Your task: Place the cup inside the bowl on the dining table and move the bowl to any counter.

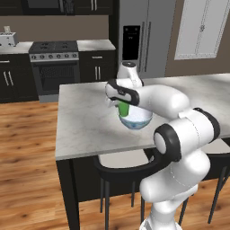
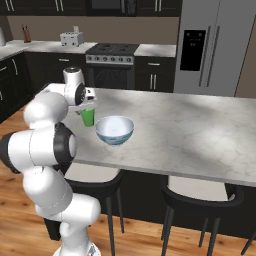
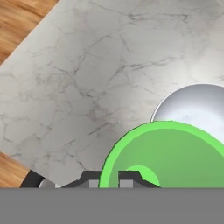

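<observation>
At center left of the right base view, the tool (image 2: pixel 88 107) pinches the rim of the green cup (image 2: pixel 88 117), lifted beside the white bowl (image 2: pixel 114 130) on the marble counter (image 2: pixel 190 130).

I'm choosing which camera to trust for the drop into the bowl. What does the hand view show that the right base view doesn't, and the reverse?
Hand view alone: looking down into the open mouth of the cup, with a fingertip over its rim. Right base view alone: the cup's side, hanging upright under the gripper above the dining table, to the left of the bowl; also the stools, stove and fridge. Both: cup, bowl and marble top, with the cup not yet in the bowl.
</observation>
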### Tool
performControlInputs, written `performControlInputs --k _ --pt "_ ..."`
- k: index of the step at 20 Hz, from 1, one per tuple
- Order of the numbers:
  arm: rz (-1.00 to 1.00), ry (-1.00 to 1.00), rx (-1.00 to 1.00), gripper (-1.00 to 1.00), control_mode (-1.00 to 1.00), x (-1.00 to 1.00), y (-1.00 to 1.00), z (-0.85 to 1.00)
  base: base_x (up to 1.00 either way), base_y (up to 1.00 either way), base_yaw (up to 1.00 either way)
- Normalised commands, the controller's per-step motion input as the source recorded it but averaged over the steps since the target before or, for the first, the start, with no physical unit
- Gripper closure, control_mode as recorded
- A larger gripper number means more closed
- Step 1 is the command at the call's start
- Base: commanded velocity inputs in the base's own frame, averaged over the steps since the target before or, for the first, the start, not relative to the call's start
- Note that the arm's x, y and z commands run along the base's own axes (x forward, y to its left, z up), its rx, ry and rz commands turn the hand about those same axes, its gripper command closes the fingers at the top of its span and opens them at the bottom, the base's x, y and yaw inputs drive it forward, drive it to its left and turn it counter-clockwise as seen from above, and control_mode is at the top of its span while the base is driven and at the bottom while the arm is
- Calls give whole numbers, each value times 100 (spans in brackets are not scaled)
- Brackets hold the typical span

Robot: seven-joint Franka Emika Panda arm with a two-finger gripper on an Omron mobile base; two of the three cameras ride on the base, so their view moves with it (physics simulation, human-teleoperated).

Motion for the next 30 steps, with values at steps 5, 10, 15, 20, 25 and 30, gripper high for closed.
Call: performControlInputs --k 5,10,15,20,25,30 --pt "3 -3 0 100 -100 22 -47 0 0 0 0" --pt "4 -1 0 100 -100 19 -38 0 0 0 0" --pt "4 0 0 100 -100 15 -33 0 0 0 0" --pt "4 -1 0 100 -100 18 -32 0 0 0 0" --pt "5 -1 0 100 -100 15 -26 0 0 0 0" --pt "5 0 1 100 -100 1 -4 -13 0 0 0"
